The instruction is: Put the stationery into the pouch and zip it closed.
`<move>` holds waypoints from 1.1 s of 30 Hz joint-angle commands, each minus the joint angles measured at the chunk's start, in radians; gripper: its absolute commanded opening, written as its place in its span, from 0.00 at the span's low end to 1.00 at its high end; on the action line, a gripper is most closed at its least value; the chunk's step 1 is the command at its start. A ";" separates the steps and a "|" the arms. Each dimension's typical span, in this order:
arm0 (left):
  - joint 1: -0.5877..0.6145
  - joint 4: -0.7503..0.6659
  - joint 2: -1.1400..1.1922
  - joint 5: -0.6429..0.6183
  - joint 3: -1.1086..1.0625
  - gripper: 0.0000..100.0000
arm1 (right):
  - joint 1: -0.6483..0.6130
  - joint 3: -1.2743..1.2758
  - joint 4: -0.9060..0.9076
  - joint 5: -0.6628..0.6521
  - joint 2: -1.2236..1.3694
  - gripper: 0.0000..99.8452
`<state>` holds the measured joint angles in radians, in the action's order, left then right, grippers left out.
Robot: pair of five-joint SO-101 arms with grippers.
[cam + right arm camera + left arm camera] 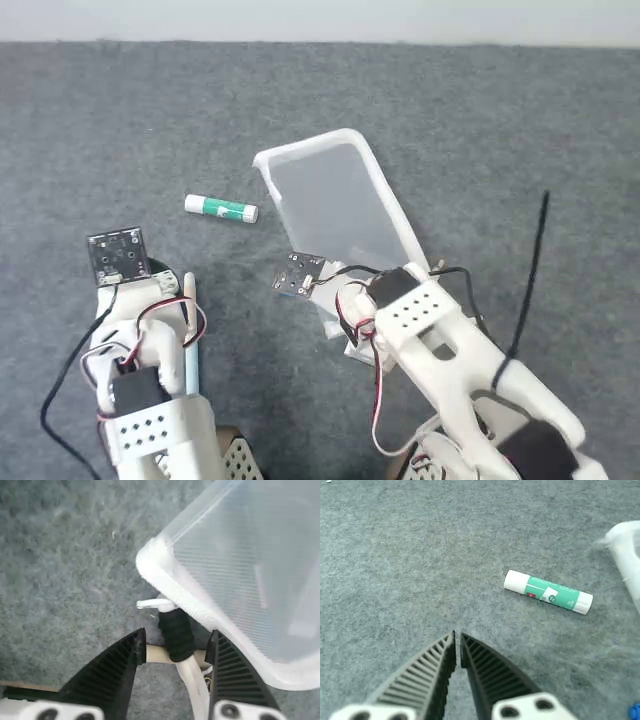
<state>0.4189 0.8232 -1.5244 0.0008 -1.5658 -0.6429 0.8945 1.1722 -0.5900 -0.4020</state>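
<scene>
A translucent white pouch lies mid-table, its far end raised. A green-and-white glue stick rests on the carpet to its left and lies ahead of my left gripper, which is shut on nothing. My right gripper is open at the pouch's near corner. The pouch's white zipper pull with a black sleeve lies between its fingers, attached at the pouch edge. A cream rod crosses beneath the zipper pull. In the high view the right gripper sits at the pouch's near end.
Grey carpet covers the table. A pale blue pen-like stick lies alongside the left arm. A black cable rises beside the right arm. Free carpet lies to the far left and far right.
</scene>
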 commanded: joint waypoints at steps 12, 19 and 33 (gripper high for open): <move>0.008 -0.025 -0.017 -0.011 0.012 0.01 | -0.074 0.005 0.114 -0.011 -0.166 0.15; 0.008 -0.026 -0.017 -0.011 0.012 0.01 | -0.076 0.054 0.031 -0.020 -0.130 0.19; 0.008 -0.026 -0.017 -0.011 0.012 0.01 | 0.030 0.023 -0.133 -0.094 0.111 0.19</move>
<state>0.4189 0.8232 -1.5244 0.0008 -1.5658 -0.6322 0.9559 1.0526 -0.6667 -0.3284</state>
